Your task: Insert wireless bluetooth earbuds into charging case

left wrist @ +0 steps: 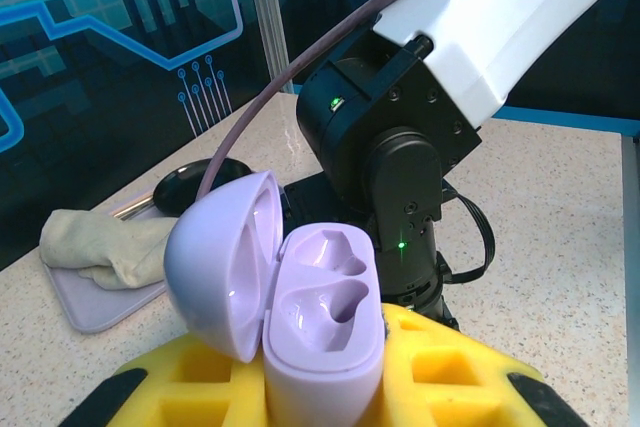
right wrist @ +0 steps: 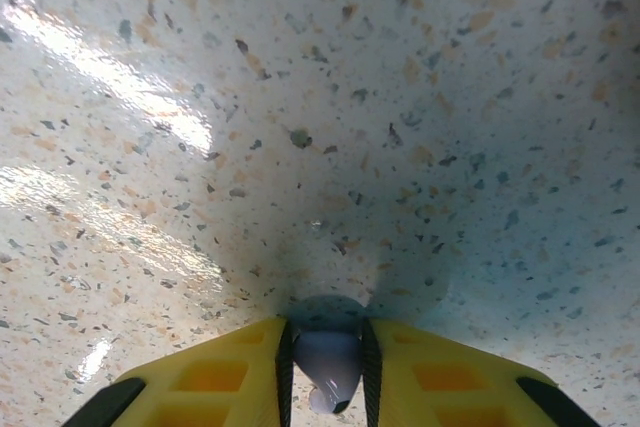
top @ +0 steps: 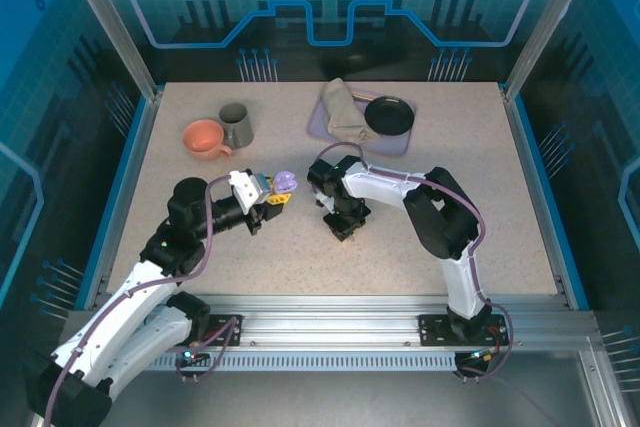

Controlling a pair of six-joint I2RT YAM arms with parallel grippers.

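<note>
While the left gripper (left wrist: 320, 387) clamps the open, empty lilac charging case (left wrist: 325, 297), the right gripper (right wrist: 327, 337) is part open around one lilac earbud (right wrist: 326, 367), so nothing's in yet.

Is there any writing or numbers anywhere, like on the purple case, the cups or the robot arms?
No word, number or brand can be read anywhere.
The open lilac case is plain, and so is the lilac earbud.
The orange cup and grey mug show no print.
The blue backdrop has only a gear and circuit lines, no letters.
The right arm shows no label.
</note>
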